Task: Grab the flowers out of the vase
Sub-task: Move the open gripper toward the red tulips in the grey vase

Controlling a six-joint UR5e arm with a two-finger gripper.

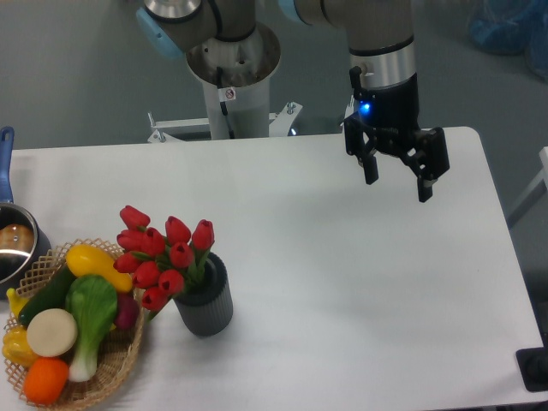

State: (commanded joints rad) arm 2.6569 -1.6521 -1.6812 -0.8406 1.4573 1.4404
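Gripper (397,181) hangs far right over the table (360,291), jaws spread wide, holding nothing. Flowers (163,253) sit in the vase (205,304) near left, just beside the basket (103,377) of vegetables, buds leaning left toward it. Step in hand looks like the approach. Best to come down over the bunch, close on the stems just above the vase mouth, then lift straight up so the vase doesn't tip. Pot (13,248) at left edge, out of the way.

Even, soft overhead light keeps the white bench (342,282) bright without glare. Shadows are faint, a dim smudge below the claw (396,178). Focus is slightly soft throughout; a blue indicator glows just above the claw.
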